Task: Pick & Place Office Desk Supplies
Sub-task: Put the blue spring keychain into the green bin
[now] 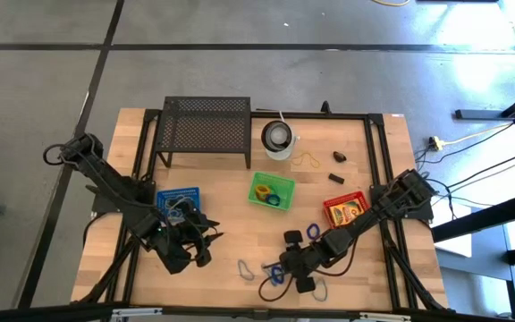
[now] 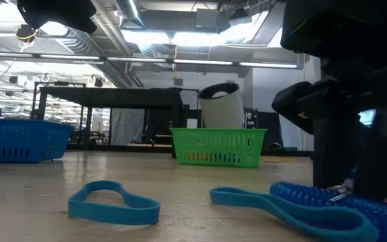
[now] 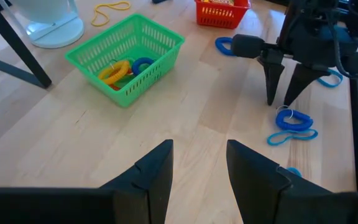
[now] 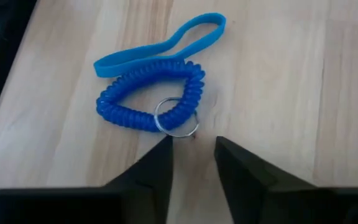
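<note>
Low in the centre of the overhead frame, the right gripper (image 1: 280, 271) points down at the wooden table (image 1: 222, 192), its two dark fingers (image 4: 151, 171) parted with a narrow gap and nothing between them. Just ahead of the tips lies the blue coiled plastic wrist loop (image 4: 148, 93) with a small metal key ring (image 4: 176, 116) hooked on it, and a flat light-blue rubber band (image 4: 160, 46) touches the coil's far side (the ring sits nearest the fingertips, apart from them). From table height the same coil shows at lower right, with a second light-blue band (image 2: 113, 202) lying alone at lower left.

The left gripper (image 1: 193, 240) hangs at lower left of the overhead frame, beside the blue plastic basket (image 1: 178, 202), fingers (image 3: 157, 171) spread and empty.

Centre frame: a green plastic basket (image 1: 272, 190) holding yellow and blue loops (image 3: 126, 67). To its right, a red basket (image 1: 345, 209) with a yellow-green box inside. Another blue loop (image 1: 313, 232) lies between the red basket and the right arm. Up top, a black mesh rack (image 1: 206, 128) and a round white container (image 1: 278, 139); a thin yellow rubber band (image 1: 308, 161) and two small black clips (image 1: 337, 167) lie right of the container.
</note>
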You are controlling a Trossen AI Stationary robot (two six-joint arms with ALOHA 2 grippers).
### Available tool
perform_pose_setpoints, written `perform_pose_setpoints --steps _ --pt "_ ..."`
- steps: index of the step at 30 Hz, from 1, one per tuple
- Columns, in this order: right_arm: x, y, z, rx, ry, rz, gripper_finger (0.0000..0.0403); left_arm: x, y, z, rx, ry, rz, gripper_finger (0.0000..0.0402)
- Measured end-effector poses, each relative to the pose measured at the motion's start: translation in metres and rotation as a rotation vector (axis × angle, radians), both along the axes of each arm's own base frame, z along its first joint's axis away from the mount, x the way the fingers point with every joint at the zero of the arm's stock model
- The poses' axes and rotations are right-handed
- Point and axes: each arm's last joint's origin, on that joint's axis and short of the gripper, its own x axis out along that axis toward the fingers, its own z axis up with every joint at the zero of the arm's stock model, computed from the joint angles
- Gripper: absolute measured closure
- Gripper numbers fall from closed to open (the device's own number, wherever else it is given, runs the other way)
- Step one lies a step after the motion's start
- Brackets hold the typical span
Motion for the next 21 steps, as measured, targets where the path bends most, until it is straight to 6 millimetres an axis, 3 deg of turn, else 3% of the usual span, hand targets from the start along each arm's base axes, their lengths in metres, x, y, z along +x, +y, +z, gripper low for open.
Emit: perform_pose_setpoints --steps 6,9,14,18,21 --pt "0.000 0.000 0.000 0.008 0.002 -0.003 0.0371 0.000 0.000 0.000 0.000 0.000 0.000 0.0258" --pt "0.002 -0.002 0.002 0.054 0.016 -0.062 0.0392 0.000 0.000 0.000 0.000 0.000 0.000 0.0258" --pt "-0.001 -0.013 0.015 0.125 0.084 -0.128 0.0378 0.000 0.000 0.000 0.000 0.000 0.000 0.0258" --pt "0.000 -0.013 0.038 0.171 0.010 -0.130 0.0345 0.000 0.000 0.000 0.001 -0.001 0.000 0.0258" --pt "0.002 -0.014 0.036 0.154 -0.015 -0.147 0.0319 0.000 0.000 0.000 0.001 0.000 0.001 0.0258"
